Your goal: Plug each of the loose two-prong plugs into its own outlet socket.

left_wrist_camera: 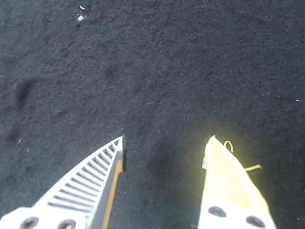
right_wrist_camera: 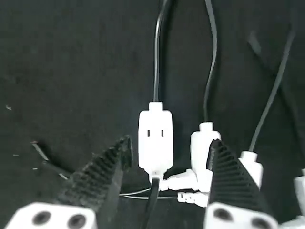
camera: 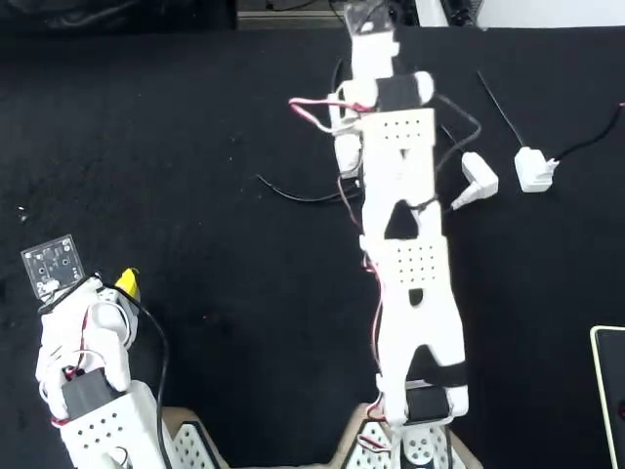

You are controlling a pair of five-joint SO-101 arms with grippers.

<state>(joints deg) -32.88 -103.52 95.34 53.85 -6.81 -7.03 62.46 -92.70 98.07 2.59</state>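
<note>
Our left arm (camera: 93, 401) sat folded close to its base, the left gripper (left_wrist_camera: 167, 139) spread wide. Our right arm (camera: 402, 244) lay stretched far forward, the right gripper (right_wrist_camera: 170, 143) also parted.

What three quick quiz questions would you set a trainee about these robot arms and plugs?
1. True or false: the left hand holds a plug.
2. What lies just ahead of the open right hand? A a cup; B a white socket; C a spoon.
3. How many slots show on that socket's face?
Key: 1 false, it is open over bare black cloth. 2 B. 3 two.
</note>
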